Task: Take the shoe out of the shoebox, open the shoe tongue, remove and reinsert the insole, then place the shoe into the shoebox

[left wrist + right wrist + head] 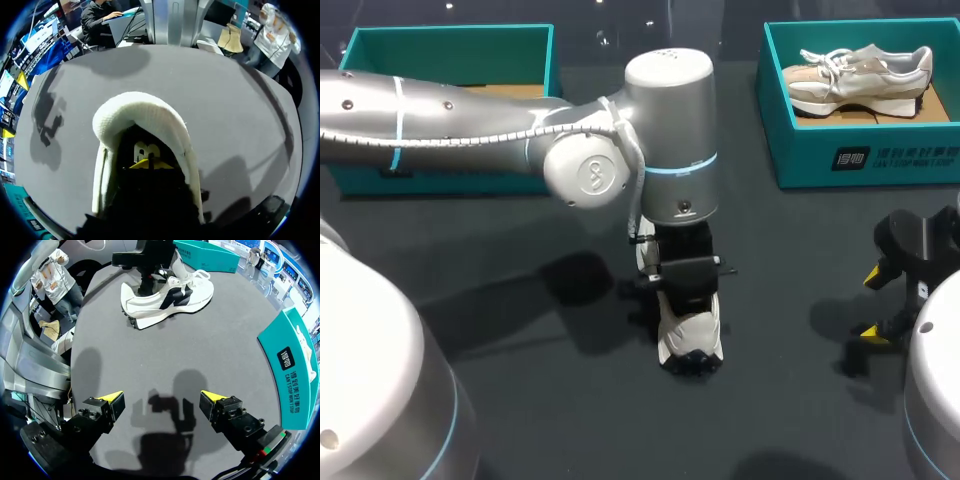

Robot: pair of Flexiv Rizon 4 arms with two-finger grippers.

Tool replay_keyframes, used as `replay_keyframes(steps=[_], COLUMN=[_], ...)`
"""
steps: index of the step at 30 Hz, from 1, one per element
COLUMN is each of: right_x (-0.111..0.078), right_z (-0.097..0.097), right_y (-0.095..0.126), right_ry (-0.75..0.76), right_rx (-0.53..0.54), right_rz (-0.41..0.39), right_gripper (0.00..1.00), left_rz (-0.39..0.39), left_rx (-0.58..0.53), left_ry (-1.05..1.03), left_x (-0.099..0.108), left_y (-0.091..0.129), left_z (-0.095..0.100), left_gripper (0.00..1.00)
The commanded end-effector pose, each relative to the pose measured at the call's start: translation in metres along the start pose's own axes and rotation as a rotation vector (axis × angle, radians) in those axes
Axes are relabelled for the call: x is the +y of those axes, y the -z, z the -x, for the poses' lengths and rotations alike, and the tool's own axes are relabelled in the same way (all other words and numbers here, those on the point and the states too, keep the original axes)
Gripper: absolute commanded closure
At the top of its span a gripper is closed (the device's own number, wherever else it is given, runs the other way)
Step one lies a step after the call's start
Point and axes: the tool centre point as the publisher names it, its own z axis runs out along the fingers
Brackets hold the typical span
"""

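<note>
the left gripper point(150, 163) is sunk into the mouth of the white shoe point(692, 338). in its own wrist view only a sliver of yellow shows in the dark inside, ringed by the shoe's padded white collar, and the gripper is closed, but i cannot tell whether it has hold of anything thin in there. from overhead the left arm point(470, 125) and its wrist cover the gripper and most of the shoe. only one end of the shoe, with its dark studded sole edge, pokes out toward the near edge of the bench point(570, 420).

the right wrist view gives the clearest look at the shoe (white, with black side markings and white laces). it stands on its sole near the middle of the bench, with the dark gripper coming down into its opening.

the right gripper point(162, 399) is spread wide, holding and touching nothing, with bare bench and its own shadow between the yellow tips. it hangs near the right edge of the bench, well apart from the white shoe.

the right shoebox point(790, 150), teal, sits at the far right corner with a beige shoe point(860, 75) lying inside on its side. the left shoebox point(450, 40) sits at the far left corner, its front wall partly cut off by the arm and a strip of brown floor showing.
</note>
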Motion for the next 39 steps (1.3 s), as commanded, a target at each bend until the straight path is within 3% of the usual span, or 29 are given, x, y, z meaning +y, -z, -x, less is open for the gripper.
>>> replay_keyframes(steps=[1,8,14,19,26,32,39], right_x=[0.0,0.0,0.0,0.0,0.0,0.0,0.0], right_z=[-0.002,-0.002,-0.002,-0.002,-0.002,-0.002,-0.002], right_y=[0.001,0.001,0.001,0.001,0.001,0.001,0.001], right_ry=[0.0,0.0,0.0,0.0,0.0,0.0,0.0], right_rx=[-0.003,-0.003,-0.003,-0.003,-0.003,-0.003,-0.003], right_rz=[-0.001,-0.001,-0.001,-0.001,-0.001,-0.001,-0.001], right_gripper=[0.0,0.0,0.0,0.0,0.0,0.0,0.0], left_rz=[0.044,0.168,0.2,0.186,0.133,0.072,0.003], left_rx=[-0.009,-0.005,-0.019,-0.049,-0.074,-0.025,0.011], left_ry=[0.001,0.024,0.035,0.003,-0.064,-0.067,-0.039], left_x=[0.012,0.034,0.04,0.024,-0.018,-0.037,-0.018], left_y=[-0.013,-0.006,0.012,0.032,0.054,0.034,-0.014], left_z=[-0.005,-0.014,-0.016,-0.011,0.005,0.008,0.004], left_gripper=[1.0,1.0,1.0,1.0,1.0,1.0,1.0])
